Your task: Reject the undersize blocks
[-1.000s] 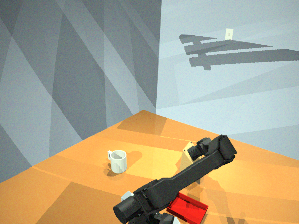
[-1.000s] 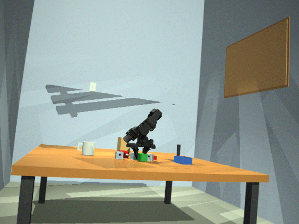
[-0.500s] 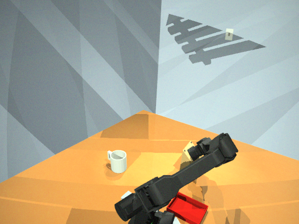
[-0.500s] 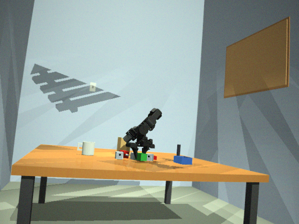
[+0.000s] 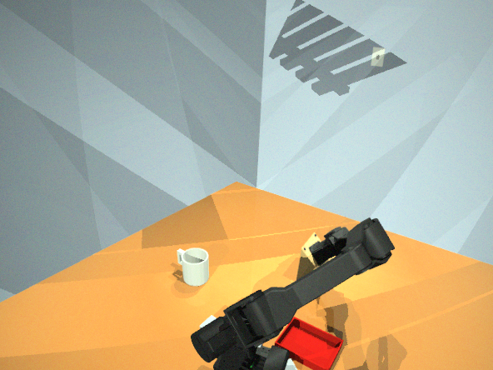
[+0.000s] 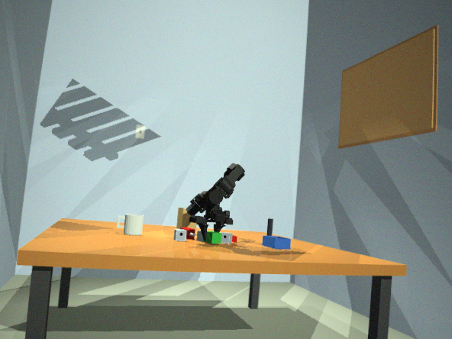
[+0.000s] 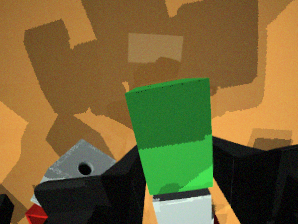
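Gripping the green GO gauge (image 6: 213, 237) (image 7: 172, 135), the gripper (image 6: 211, 233) (image 7: 169, 139) has its jaws partly open, a finger on either side of the green body. In the wrist view, the gauge's lower end is right up against a pale steel block (image 7: 183, 209); how deep any pin sits in the bore, I cannot tell. Another block (image 7: 82, 159), its dark hole showing, lies to the left. The exterior view puts the gauge low over the table (image 6: 126, 253), between a block on the left (image 6: 180, 234) and one on the right (image 6: 226, 237). A blue box (image 6: 276, 242) stands farther right, a white mug (image 5: 196, 267) (image 6: 133, 224) well to the left. The top view shows the red reject tray (image 5: 310, 345) near the arm (image 5: 316, 283).
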